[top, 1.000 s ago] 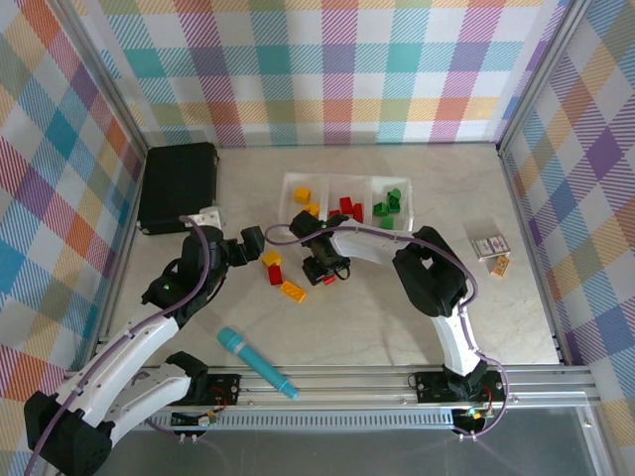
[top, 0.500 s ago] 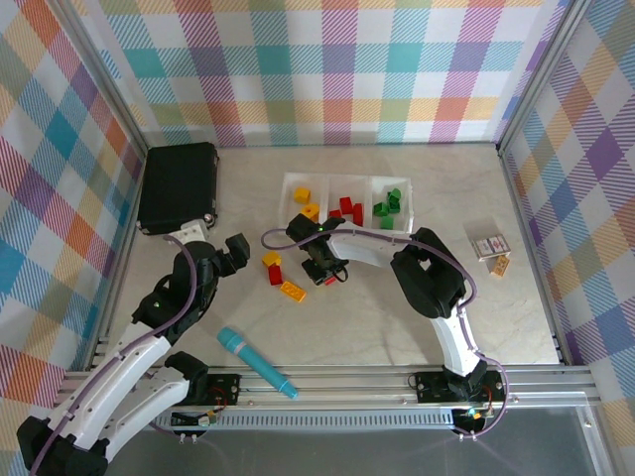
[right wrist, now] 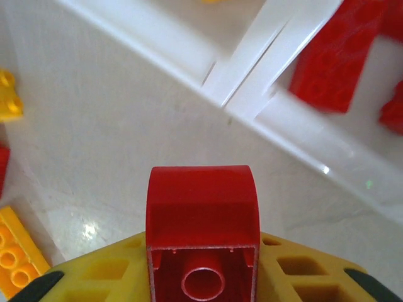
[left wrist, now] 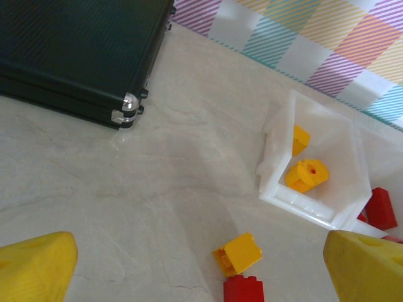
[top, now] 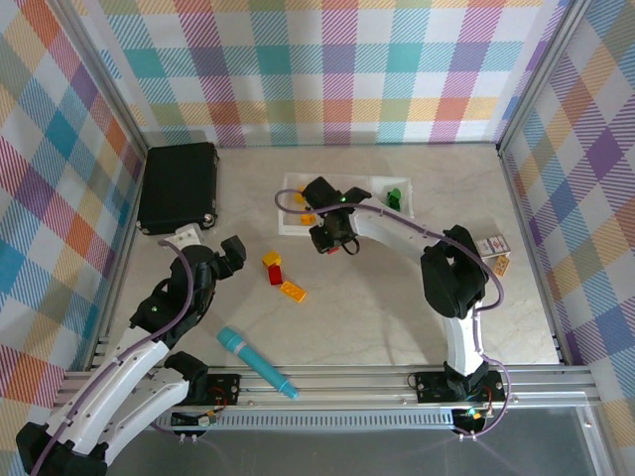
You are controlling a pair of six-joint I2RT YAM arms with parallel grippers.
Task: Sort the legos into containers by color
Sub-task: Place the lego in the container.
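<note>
— Right wrist view: the right pincer (right wrist: 203, 274) is clamped narrow on a red brick (right wrist: 203, 207), its hollow underside toward the lens.
— Where does that one belong?
— Up and to the right in that frame, past the near wall of the tray (right wrist: 157, 41), where other red bricks (right wrist: 334, 63) lie. The divider (right wrist: 252, 69) sits just above the held brick, so the drop looks to be on its right side, not its left.
— Which arm is nearer?
— The right one. In the top external view its pincer (top: 332, 238) hovers at the tray's near edge. The left pincer (top: 230, 256) gapes wide, well apart, beside the loose bricks (top: 278, 276) on the table (top: 397, 297).
— Anything unclear?
— From above, the arm covers the middle compartment. In the wrist frame the red compartment is blurred and cut off at the edge, and the held brick's studs are hidden.
</note>
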